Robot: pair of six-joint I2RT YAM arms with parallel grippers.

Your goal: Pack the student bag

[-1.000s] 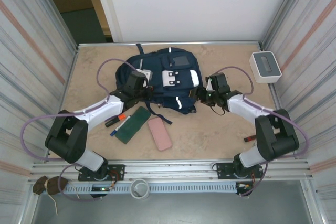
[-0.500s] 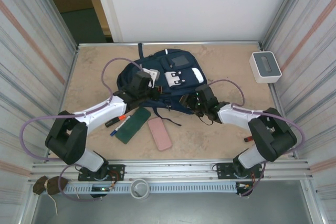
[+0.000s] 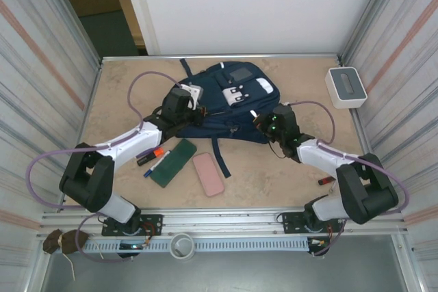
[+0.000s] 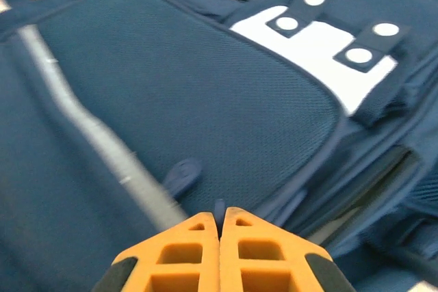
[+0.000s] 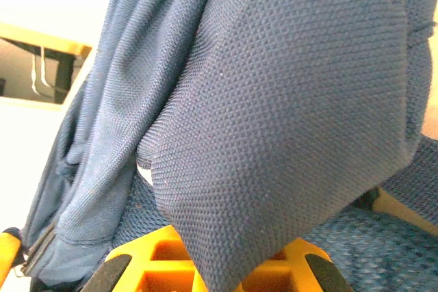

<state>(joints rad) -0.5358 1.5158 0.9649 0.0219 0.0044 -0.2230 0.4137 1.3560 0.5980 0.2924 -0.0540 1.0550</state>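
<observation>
limp, soft-looking student bag (image 3: 233,100) seems best gripped by folds, as between right gripper's (image 5: 219,261) clamped fingers and left gripper's (image 4: 220,220) closed tips.

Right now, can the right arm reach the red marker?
Probably not yet: the right gripper is shut on the student bag, and the red marker lies close beside that arm's own elbow.

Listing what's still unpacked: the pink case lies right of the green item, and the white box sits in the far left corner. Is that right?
Not quite: the top view shows the white box in the far right corner, not the left. The pink case does lie right of the green item.
</observation>
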